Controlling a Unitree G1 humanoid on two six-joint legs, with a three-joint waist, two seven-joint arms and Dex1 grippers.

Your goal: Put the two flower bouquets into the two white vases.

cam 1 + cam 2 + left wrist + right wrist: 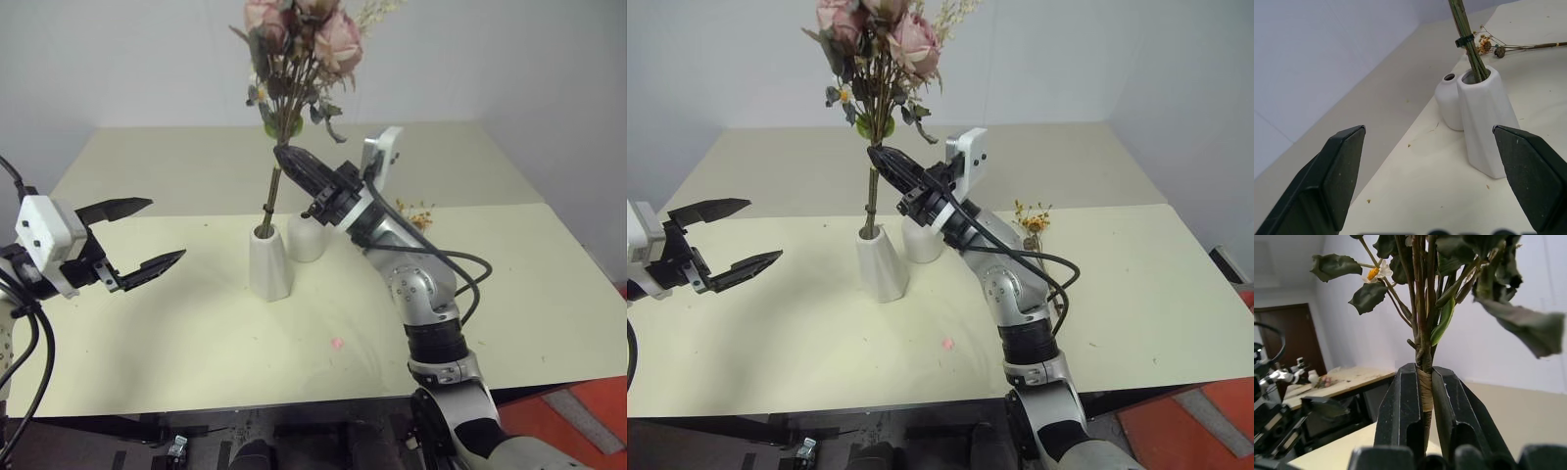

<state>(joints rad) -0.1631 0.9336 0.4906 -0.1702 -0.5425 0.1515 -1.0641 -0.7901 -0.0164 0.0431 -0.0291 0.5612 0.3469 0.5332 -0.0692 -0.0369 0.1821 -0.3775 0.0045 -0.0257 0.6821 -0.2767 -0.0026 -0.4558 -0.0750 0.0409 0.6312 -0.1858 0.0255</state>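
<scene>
A: The pale yellow surface (196,333) carries everything?

B: Yes. Next in size is the big bunch of pink roses, green leaves and pale dried sprigs (299,59); its stems stand in the taller faceted matte white ceramic vase (269,262), and its top is cut off by the frame edge.

A: Is it held?

B: The right gripper (1425,406) is clamped on the taped stems. The left gripper (137,235) hangs spread at the left, holding nothing.

A: The other vase?

B: The shorter round white vase (1449,100) touches the tall one on its far right, partly hidden by the right arm. The thin sprig of small orange-yellow flowers (1034,220) lies further right, its stem partly hidden.
</scene>
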